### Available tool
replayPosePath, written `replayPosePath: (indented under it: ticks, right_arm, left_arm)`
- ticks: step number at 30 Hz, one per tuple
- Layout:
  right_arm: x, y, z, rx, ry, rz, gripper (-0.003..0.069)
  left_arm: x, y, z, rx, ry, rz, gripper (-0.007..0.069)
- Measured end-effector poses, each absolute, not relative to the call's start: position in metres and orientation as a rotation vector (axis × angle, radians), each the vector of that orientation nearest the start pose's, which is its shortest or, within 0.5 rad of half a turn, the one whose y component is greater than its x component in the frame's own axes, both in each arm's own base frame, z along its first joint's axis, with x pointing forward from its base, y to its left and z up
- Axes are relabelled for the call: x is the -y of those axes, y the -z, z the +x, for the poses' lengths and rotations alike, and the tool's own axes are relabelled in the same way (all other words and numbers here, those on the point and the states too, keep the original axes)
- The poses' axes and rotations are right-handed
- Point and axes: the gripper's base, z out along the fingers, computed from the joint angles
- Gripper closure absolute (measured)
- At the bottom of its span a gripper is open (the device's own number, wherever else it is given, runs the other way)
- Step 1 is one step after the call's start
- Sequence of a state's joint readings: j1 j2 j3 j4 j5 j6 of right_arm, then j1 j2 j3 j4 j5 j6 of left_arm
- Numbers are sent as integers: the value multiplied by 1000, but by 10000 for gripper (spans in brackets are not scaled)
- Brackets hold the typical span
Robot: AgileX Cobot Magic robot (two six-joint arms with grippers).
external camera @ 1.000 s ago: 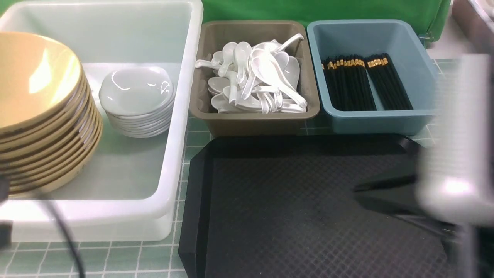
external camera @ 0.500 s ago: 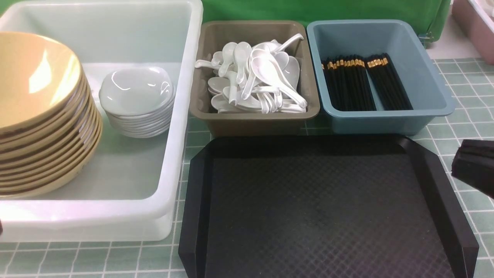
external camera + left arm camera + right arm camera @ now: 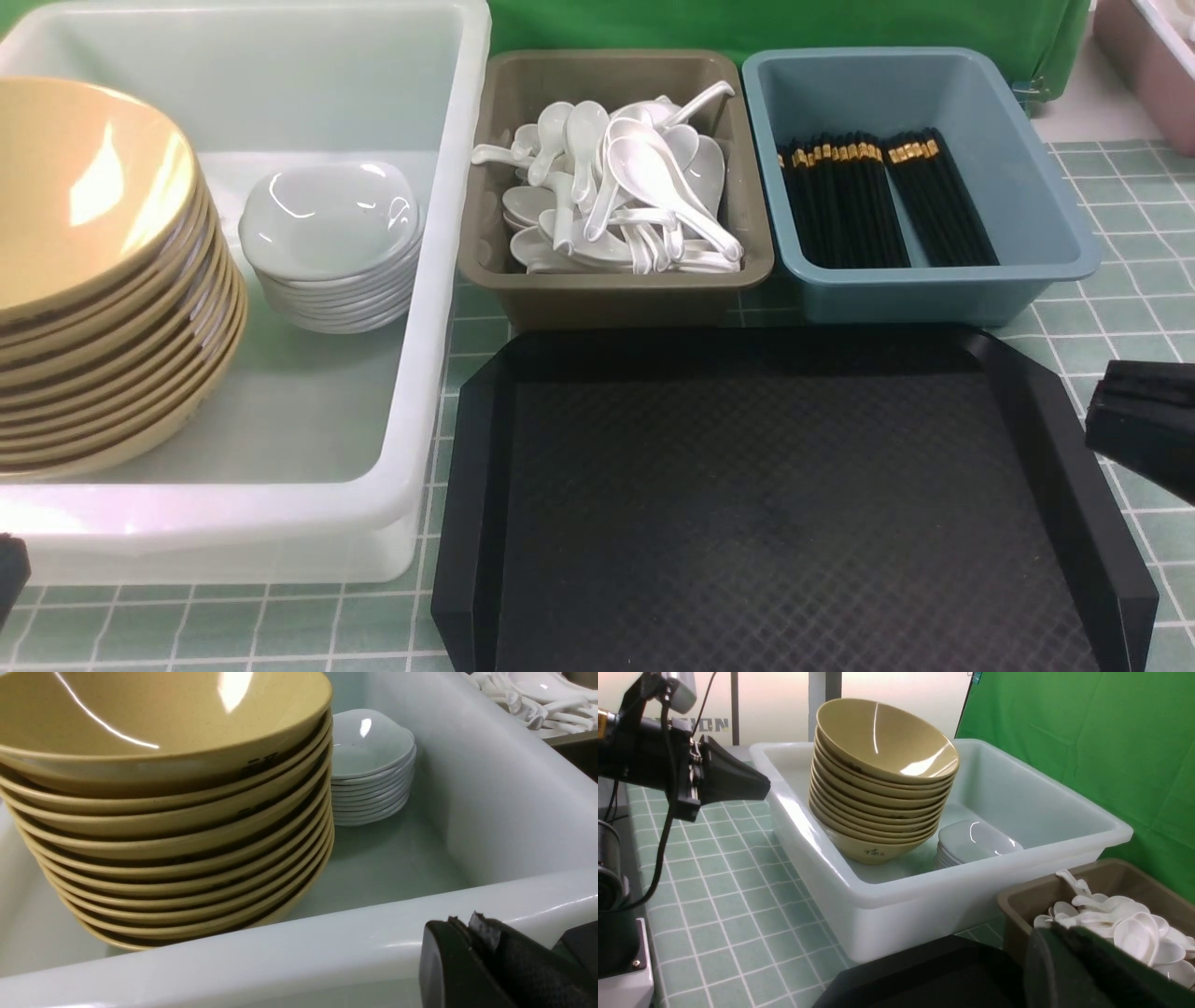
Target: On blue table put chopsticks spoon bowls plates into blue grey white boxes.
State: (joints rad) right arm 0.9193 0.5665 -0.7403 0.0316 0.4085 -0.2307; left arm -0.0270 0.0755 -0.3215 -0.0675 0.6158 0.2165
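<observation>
A white box (image 3: 448, 280) on the left holds a stack of yellow bowls (image 3: 84, 187) and a stack of small white plates (image 3: 327, 219). A grey box (image 3: 616, 294) holds a pile of white spoons (image 3: 625, 187). A blue box (image 3: 934, 289) holds black chopsticks (image 3: 878, 201). My left gripper (image 3: 460, 924) is shut and empty, just outside the white box's near wall; only its tip (image 3: 11, 569) shows in the front view. My right gripper (image 3: 1102, 420) is shut and empty, beside the right edge of the black tray (image 3: 766, 504). Its tip (image 3: 1057, 933) is well away from the grey box.
The black tray lies in front of the grey and blue boxes with nothing on it. A green screen (image 3: 747, 23) stands behind the boxes. A pinkish bin (image 3: 1153, 65) sits at the far right. Green tiled table cover shows around the tray.
My right arm, blurred over the tray's right side a second ago, has pulled back to the right edge. My left arm's cable has left the lower left corner.
</observation>
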Motion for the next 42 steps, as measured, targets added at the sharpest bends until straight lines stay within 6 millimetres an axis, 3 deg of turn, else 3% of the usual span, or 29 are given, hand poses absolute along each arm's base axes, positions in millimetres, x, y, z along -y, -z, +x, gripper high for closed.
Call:
replayPosePath:
  ticks: [8, 14, 23, 27, 30, 38, 42]
  right_arm:
    - [-86, -379, 64, -1473, -541, -936, 594]
    - [-73, -360, 63, -1427, -530, -816, 616]
    - [-27, -288, 72, -1549, -327, -240, 620]
    - [-9, -252, 66, -1577, -115, -89, 620]
    - [-1, -229, 61, -1609, -63, 27, 620]
    - [6, -185, 56, -1721, -22, 174, 620]
    - [6, -179, 54, -1774, -16, 191, 620]
  left_arm:
    - [5, -260, 38, -1841, -57, 201, 622]
    - [5, -260, 38, -1841, -57, 201, 622]
    - [5, -260, 38, -1841, -55, 200, 622]
    - [5, -260, 38, -1841, -55, 200, 622]
    - [5, -260, 38, -1841, -54, 200, 622]
    - [5, -260, 38, -1841, -54, 200, 622]
    - [5, -260, 38, -1841, -54, 200, 622]
